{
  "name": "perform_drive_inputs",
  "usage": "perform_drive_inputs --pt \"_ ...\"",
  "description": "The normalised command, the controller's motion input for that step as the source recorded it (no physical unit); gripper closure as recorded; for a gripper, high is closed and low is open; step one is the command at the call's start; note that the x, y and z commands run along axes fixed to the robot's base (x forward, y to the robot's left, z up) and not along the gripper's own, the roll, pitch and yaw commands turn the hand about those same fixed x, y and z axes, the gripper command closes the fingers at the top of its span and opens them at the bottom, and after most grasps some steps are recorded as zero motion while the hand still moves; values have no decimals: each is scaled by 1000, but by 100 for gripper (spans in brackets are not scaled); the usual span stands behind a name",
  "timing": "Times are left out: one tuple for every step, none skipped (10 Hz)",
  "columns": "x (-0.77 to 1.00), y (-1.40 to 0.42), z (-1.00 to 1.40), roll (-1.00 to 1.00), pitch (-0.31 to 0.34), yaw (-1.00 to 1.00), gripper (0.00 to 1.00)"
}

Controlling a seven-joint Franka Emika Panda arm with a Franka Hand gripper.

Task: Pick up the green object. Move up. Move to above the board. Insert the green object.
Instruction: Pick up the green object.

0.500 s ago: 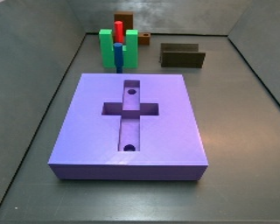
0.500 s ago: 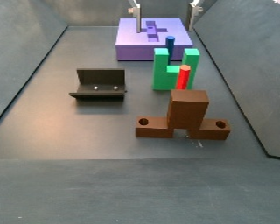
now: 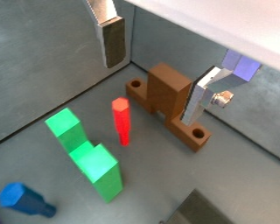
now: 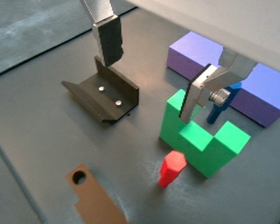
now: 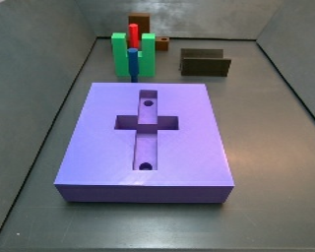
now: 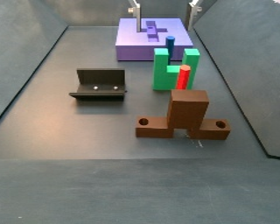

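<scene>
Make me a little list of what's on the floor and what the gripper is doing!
green object: standing on the floor, not picked up
peg: red and blue, standing beside the green object
board: purple, cross recess empty
brown block: on the floor
fixture: dark bracket beside the green object
gripper: open, holding nothing, up above the pieces in both wrist views
done so far: nothing grabbed yet

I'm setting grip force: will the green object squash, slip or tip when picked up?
The green object looks rigid and blocky, so it probably won't squash. Its flat sides should suit the open gripper above it. Standing upright beside the red peg, it might tip if nudged.
</scene>
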Motion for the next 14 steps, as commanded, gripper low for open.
perform_drive_inputs --pt "0 -663 0 0 -10 34 0" --pt "9 -697 -71 3 0 60 0" --pt "186 -597 -154 -6 0 0 0" --pt "154 -217 -571 -116 -21 -163 0" --pt "103 -3 -783 -157 -23 -166 0" --pt "0 0 -843 -137 -27 -120 0" --pt "0 -17 -566 -99 -13 0 0" --pt "-94 -174 -286 -76 -20 0 0" --pt "-23 -109 -406 -39 0 3 0" --pt "-69 -169 -383 -66 -3 0 0" --pt "-89 -80 -254 -121 -27 0 0" --pt "0 -86 -209 -91 -23 0 0" --pt "0 -20 -323 -70 -19 0 0" --pt "0 0 -346 -50 -1 0 0"
